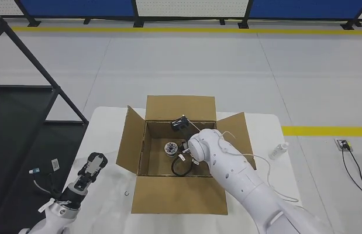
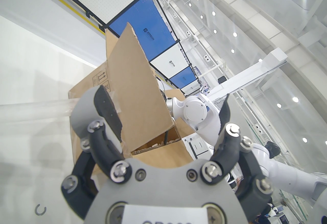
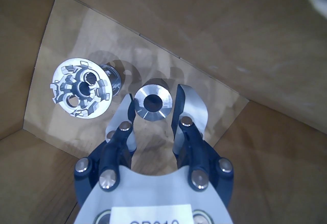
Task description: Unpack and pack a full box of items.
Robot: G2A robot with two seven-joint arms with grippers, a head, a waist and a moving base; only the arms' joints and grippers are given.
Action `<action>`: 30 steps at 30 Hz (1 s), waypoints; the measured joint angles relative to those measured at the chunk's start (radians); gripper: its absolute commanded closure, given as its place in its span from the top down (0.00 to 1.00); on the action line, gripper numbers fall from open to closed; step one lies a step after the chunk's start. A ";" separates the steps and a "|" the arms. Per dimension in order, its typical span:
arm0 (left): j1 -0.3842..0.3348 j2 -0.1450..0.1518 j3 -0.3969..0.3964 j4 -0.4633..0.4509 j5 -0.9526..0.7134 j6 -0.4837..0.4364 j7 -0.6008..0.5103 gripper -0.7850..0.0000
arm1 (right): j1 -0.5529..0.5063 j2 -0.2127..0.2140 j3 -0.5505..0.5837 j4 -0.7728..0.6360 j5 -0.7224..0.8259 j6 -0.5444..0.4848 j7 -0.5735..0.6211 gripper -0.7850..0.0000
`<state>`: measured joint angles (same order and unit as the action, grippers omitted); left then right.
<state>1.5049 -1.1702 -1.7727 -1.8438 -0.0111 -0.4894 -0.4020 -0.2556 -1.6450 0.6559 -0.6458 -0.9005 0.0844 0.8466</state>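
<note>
Glossy white rounded arms (image 1: 239, 175), right claw (image 3: 155, 97) grey-plated, black linkages (image 3: 190, 143), silver screws (image 3: 199, 179), white label (image 3: 153, 214).

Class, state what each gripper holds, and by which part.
Left gripper: nothing. Right gripper brackets the metal sleeve by its round side in the box, a gap at one finger; not yet held.

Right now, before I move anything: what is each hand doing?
Left hand: open, empty, beside the box.
Right hand: open inside the box, straddling the metal cylinder, not clearly clamped.
</note>
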 measured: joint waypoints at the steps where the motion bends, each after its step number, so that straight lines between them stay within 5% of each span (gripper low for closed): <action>1: 0.000 0.000 0.000 0.000 0.000 0.000 0.000 1.00 | -0.002 0.001 0.003 -0.005 -0.006 0.004 0.000 0.44; 11: 0.000 0.000 0.000 0.000 0.000 0.000 0.000 1.00 | -0.074 0.042 0.072 -0.191 -0.079 0.061 0.019 0.45; 15: 0.000 0.000 0.000 0.000 0.000 0.000 0.000 1.00 | -0.145 0.079 0.127 -0.344 -0.143 0.089 0.047 0.54; 18: 0.000 0.000 0.000 0.000 0.000 0.000 0.000 1.00 | -0.224 0.112 0.188 -0.506 -0.201 0.098 0.070 0.73; 20: 0.000 0.000 0.000 0.000 0.000 0.000 0.000 1.00 | -0.292 0.137 0.241 -0.641 -0.242 0.094 0.088 1.00; 30: 0.000 0.000 0.000 0.000 0.000 0.000 0.000 1.00 | -0.697 0.236 0.638 -1.346 -0.442 0.095 0.156 1.00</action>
<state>1.5049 -1.1702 -1.7727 -1.8438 -0.0111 -0.4894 -0.4020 -0.9523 -1.4095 1.2936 -1.9920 -1.3427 0.1797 1.0027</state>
